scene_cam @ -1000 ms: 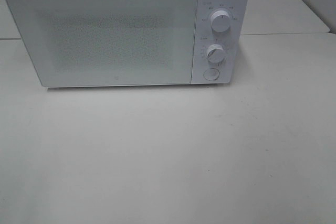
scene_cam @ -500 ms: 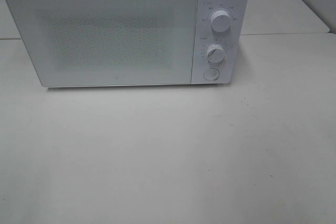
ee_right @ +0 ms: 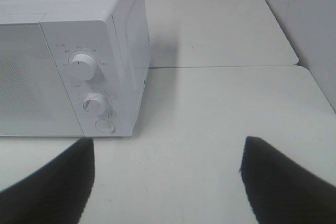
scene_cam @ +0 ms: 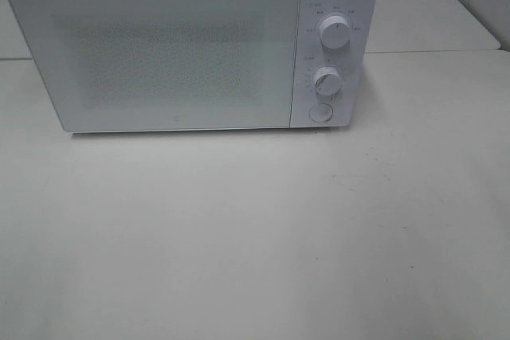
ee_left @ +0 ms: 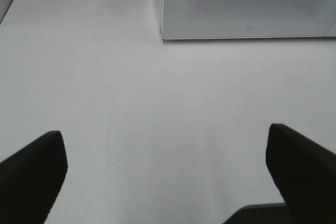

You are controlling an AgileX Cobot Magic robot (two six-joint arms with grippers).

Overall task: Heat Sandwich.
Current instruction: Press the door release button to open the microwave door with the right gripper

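Note:
A white microwave (scene_cam: 191, 45) stands at the back of the table with its door shut. It has two knobs (scene_cam: 335, 31) and a round button on its right panel. The sandwich and its plate are out of view in every frame. My left gripper (ee_left: 168, 177) is open and empty above bare table, in front of the microwave's left corner (ee_left: 247, 3). My right gripper (ee_right: 168, 182) is open and empty, in front of the microwave's control panel (ee_right: 86, 85). Neither gripper shows in the exterior high view.
The white table (scene_cam: 255, 236) spreads in front of the microwave. A second table top (ee_right: 220, 24) lies behind, past a seam. A wall (ee_right: 304, 19) stands at the right.

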